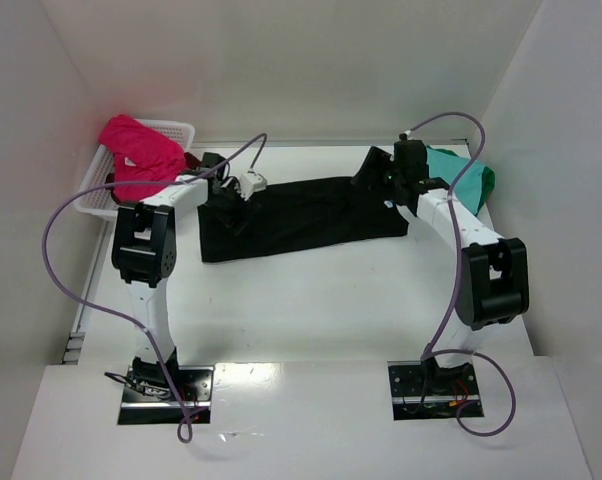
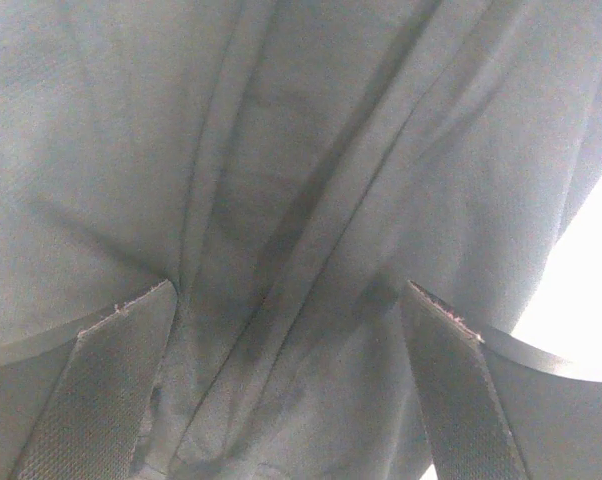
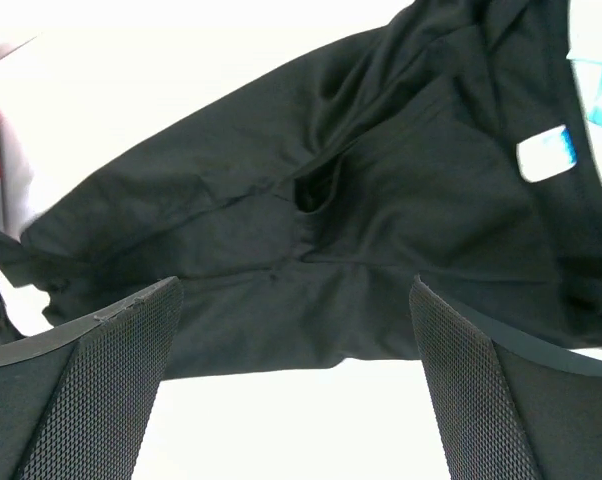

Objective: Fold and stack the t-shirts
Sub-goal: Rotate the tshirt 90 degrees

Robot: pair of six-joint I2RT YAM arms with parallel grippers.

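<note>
Overhead, the black t-shirt [image 1: 301,215] lies spread on the table [image 1: 311,300], left arm [image 1: 146,245] and right arm [image 1: 486,265] bent low over its ends; the left fingers [image 2: 101,400] stand apart above its cloth, the right fingers [image 3: 91,390] likewise, facing its unreadable light-blue label [image 3: 547,155].

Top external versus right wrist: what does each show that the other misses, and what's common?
Better in top external: the white basket holding a pink t-shirt, a teal t-shirt by the right arm, and the left pincer. Better in right wrist: the light-blue neck label, seen clearly. Both: the black t-shirt, with the right pincer open over it.
</note>
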